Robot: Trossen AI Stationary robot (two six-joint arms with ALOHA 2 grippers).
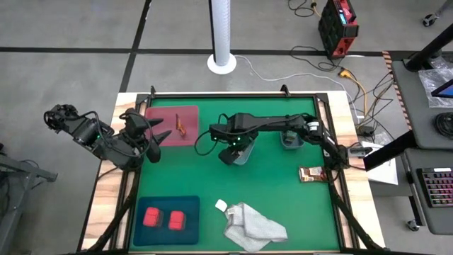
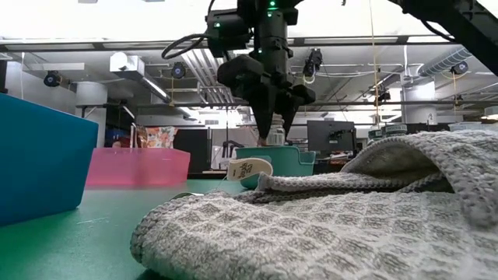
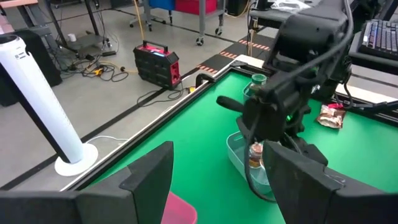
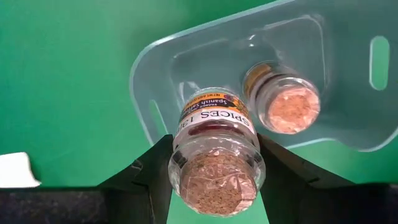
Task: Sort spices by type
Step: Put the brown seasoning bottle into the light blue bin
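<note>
Cloth [image 1: 253, 225], grey-white and crumpled, lies at the table's six o'clock edge, and two red blocks [image 1: 164, 219] sit on the dark tray [image 1: 167, 202] at seven o'clock. At table centre the right gripper [image 4: 214, 163] is clenched on a cork-topped spice jar [image 4: 214, 158], held above a clear tub [image 4: 186, 56] where a second jar [image 4: 286, 102] stands. A foil sachet [image 1: 310, 174] rests at three o'clock. Left gripper [image 1: 161, 137] waits at nine o'clock, fingers spread, beside the pink tray [image 1: 164, 117].
</note>
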